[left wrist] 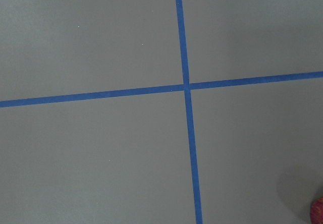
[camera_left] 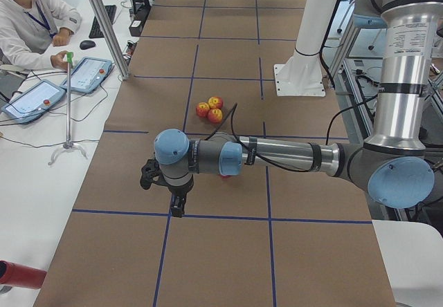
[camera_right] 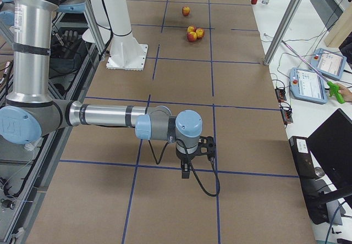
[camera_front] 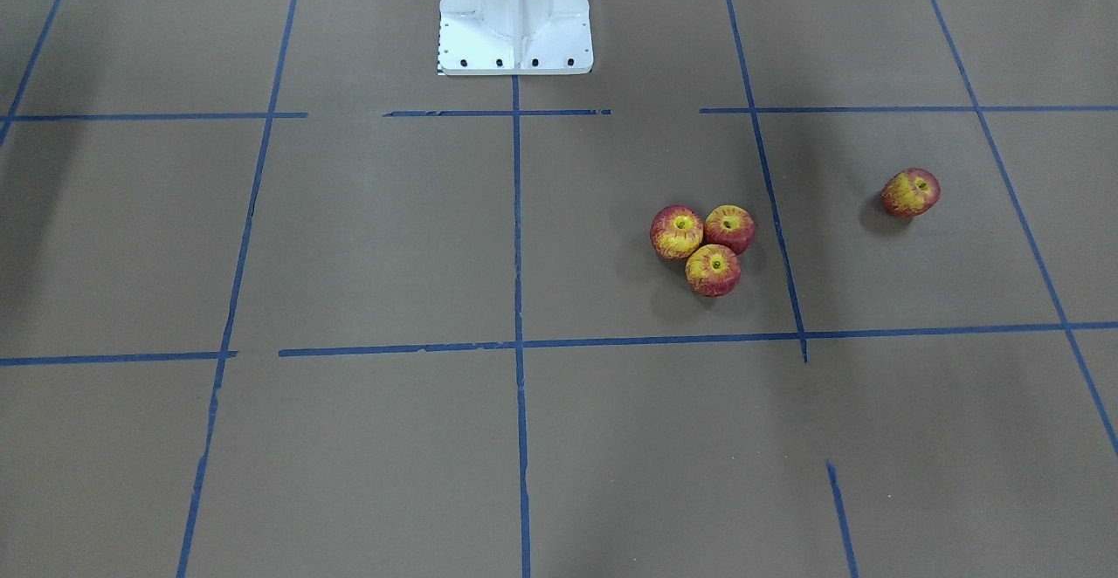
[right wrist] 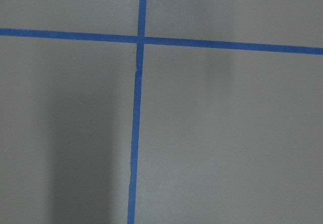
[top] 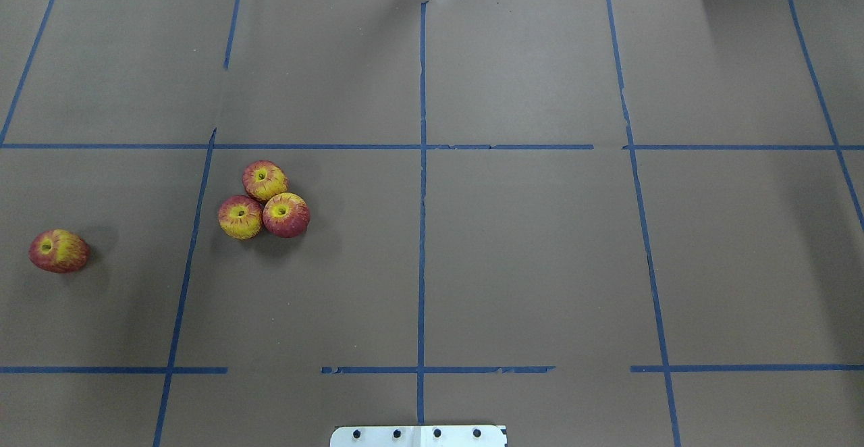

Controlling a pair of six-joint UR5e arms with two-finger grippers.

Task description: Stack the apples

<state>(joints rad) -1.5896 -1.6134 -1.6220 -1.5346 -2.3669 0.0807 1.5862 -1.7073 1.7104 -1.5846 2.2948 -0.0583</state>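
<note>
Silver left arm (camera_left: 291, 156) level; hand (camera_left: 176, 208) downward

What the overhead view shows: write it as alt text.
Three apples touch in a cluster left of centre on a brown table gridded with blue tape. A fourth apple lies tipped and alone near the left edge. No arm shows, only a white base plate at the bottom.
</note>
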